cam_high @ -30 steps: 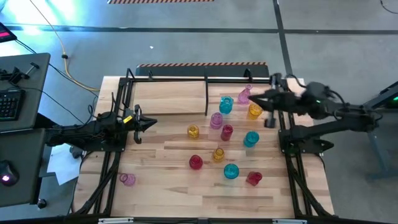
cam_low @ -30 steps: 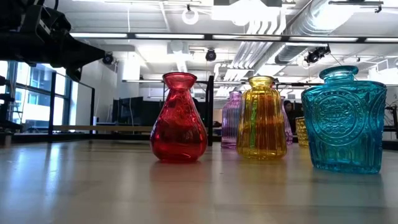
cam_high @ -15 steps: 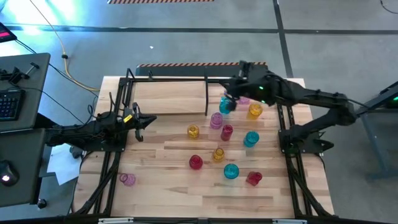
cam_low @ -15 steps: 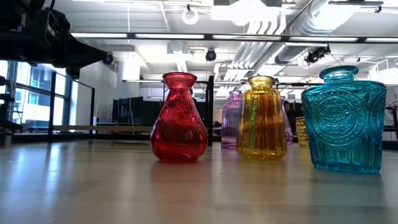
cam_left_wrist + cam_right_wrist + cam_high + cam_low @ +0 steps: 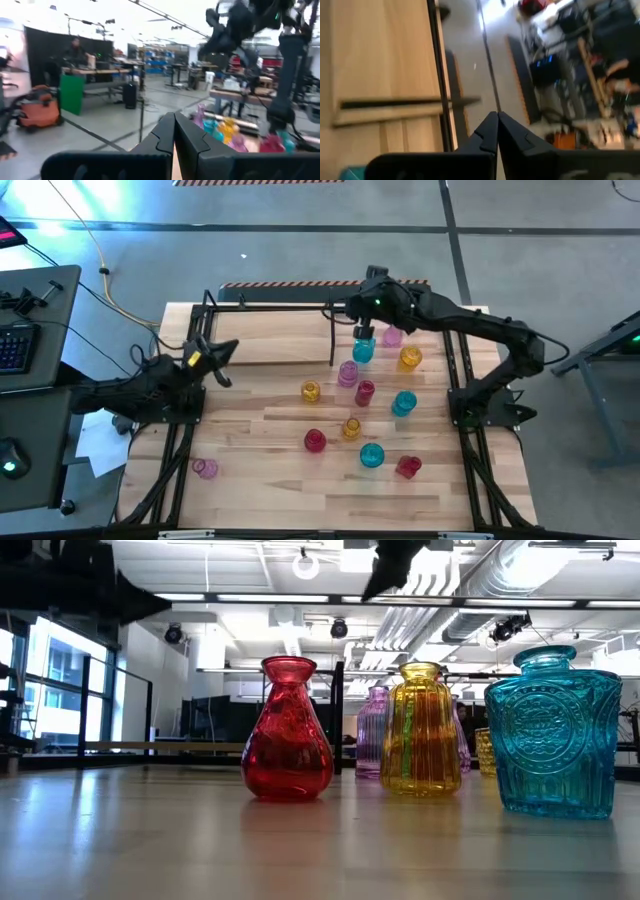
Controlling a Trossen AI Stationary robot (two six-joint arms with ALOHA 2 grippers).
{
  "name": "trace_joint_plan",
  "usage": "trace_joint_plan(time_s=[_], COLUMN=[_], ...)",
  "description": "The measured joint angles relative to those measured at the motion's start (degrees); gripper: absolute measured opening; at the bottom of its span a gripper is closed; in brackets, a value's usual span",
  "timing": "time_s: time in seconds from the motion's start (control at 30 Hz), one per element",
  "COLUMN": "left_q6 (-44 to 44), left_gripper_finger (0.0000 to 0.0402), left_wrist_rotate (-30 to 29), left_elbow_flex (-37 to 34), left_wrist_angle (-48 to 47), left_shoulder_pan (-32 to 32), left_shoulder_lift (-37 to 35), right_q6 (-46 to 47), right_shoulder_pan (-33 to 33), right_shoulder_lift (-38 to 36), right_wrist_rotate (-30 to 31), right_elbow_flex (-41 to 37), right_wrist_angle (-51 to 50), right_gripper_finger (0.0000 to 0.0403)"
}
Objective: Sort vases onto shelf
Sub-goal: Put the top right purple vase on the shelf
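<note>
Seeing right gripper (image 5: 343,308) over shelf (image 5: 270,305) at table's (image 5: 250,480) far edge, jaws pressed together, empty. Left gripper (image 5: 226,348) at table's left side, jaws pressed together too, empty. We count vases (image 5: 360,395) scattered on table right of centre, none on shelf. Lone pink vase (image 5: 205,469) near front left. Low view: red vase (image 5: 287,730), amber vase (image 5: 420,730), cyan vase (image 5: 553,732) hide others; grippers cut off at top.

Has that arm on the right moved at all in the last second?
Yes. The right gripper has swung leftward across the high view, from beside the amber vase at the back right to above the shelf's upright divider rod, next to the cyan vase. Its fingers are shut and empty.
</note>
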Motion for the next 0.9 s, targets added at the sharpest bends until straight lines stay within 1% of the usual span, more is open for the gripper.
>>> trace_joint_plan(time_s=[0.13, 0.2, 0.3, 0.37, 0.5, 0.6, 0.67, 0.8, 0.9], left_q6=[1.0, 2.8, 5.5, 6.5, 6.6, 6.6, 6.6, 5.6, 4.7], left_gripper_finger=[0.0003, 0.0003, 0.0004, 0.0011, 0.0043, 0.0078, 0.0102, 0.0139, 0.0152], left_wrist_rotate=[-0.3, -0.4, -2.2, -2.6, -2.6, -2.5, -2.3, -1.1, 0.2], left_elbow_flex=[7.9, 13.3, 22.2, 27.9, 36.5, 39.6, 39.8, 39.7, 39.6], left_wrist_angle=[-0.9, -3.6, -12.1, -18.7, -27.1, -30.1, -30.7, -30.5, -29.9], left_shoulder_pan=[1.6, 2.2, 3.2, 4.0, 5.2, 5.9, 6.1, 6.1, 6.2], left_shoulder_lift=[4.9, 8.4, 15.0, 19.7, 28.8, 34.5, 37.6, 43.2, 46.8], right_q6=[0.6, 0.6, 0.7, 0.6, -0.4, -0.7, 0.2, 3.3, 5.7], right_shoulder_pan=[-3.8, -5.4, -7.3, -8.2, -10.0, -12.4, -14.3, -18.5, -20.7], right_shoulder_lift=[1.1, 1.3, 1.4, 1.4, 1.3, 1.3, 1.2, 1.2, 1.3], right_wrist_rotate=[-0.8, -2.0, -4.8, -5.5, -5.4, -5.5, -6.3, -12.7, -13.9], right_elbow_flex=[0.0, 0.0, 0.0, 0.0, 0.0, 0.0, 0.0, 0.0, 0.0], right_wrist_angle=[-1.3, -1.1, -1.1, -1.1, -2.1, -4.3, -6.4, -13.1, -15.8], right_gripper_finger=[0.0000, 0.0000, 0.0000, 0.0000, 0.0000, 0.0000, 0.0000, 0.0000, 0.0001])
